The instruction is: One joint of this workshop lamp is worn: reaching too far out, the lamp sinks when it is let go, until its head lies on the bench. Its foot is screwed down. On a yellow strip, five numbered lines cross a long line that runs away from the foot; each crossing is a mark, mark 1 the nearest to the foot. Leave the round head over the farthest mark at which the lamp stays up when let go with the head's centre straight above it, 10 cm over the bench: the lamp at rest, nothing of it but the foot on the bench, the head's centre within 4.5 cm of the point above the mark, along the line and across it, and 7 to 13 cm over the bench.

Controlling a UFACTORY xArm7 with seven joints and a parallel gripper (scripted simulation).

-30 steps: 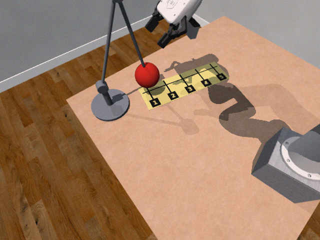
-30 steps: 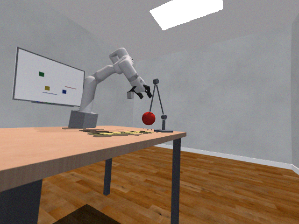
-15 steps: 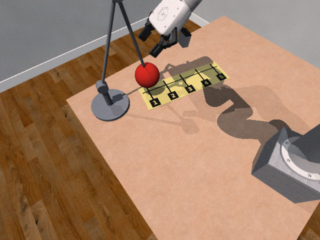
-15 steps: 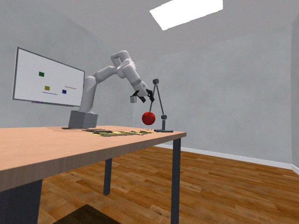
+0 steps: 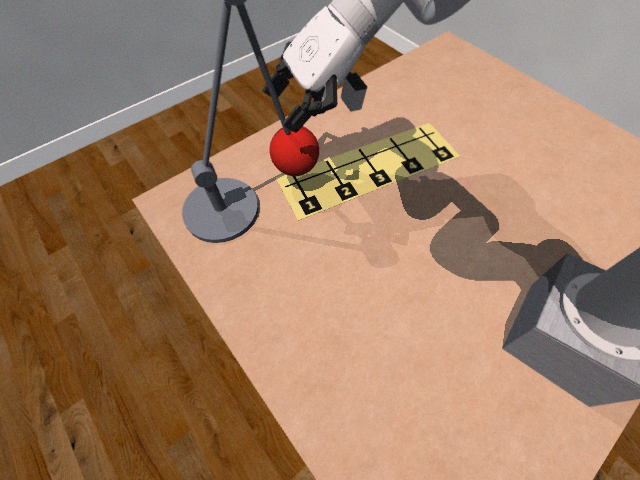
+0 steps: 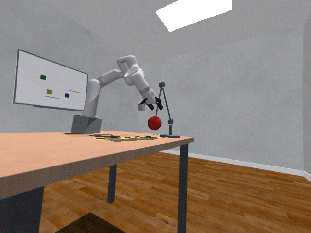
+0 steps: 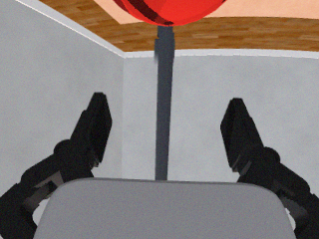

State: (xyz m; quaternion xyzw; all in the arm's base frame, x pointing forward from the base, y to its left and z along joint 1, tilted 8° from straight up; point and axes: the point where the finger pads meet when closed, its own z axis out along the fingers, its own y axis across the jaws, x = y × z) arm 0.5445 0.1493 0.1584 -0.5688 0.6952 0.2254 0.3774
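The lamp's grey foot (image 5: 219, 209) (image 6: 170, 136) stands at the bench's far left. Its two thin arms rise to a top joint (image 6: 162, 84) and come down to the round red head (image 5: 293, 150) (image 6: 154, 123). The head hangs clear of the bench, near the mark 1 end of the yellow strip (image 5: 328, 202) (image 6: 125, 138). My gripper (image 5: 283, 107) (image 6: 156, 108) (image 7: 166, 110) is open just above the head. The lamp's rod (image 7: 162, 94) runs between the fingers without touching either one.
The robot's grey base block (image 5: 568, 335) (image 6: 85, 124) stands at the bench's (image 5: 361, 335) other end. Shadows of arm and lamp fall across the strip. A whiteboard (image 6: 50, 82) hangs on the wall behind. The foot stands close to the bench's edge.
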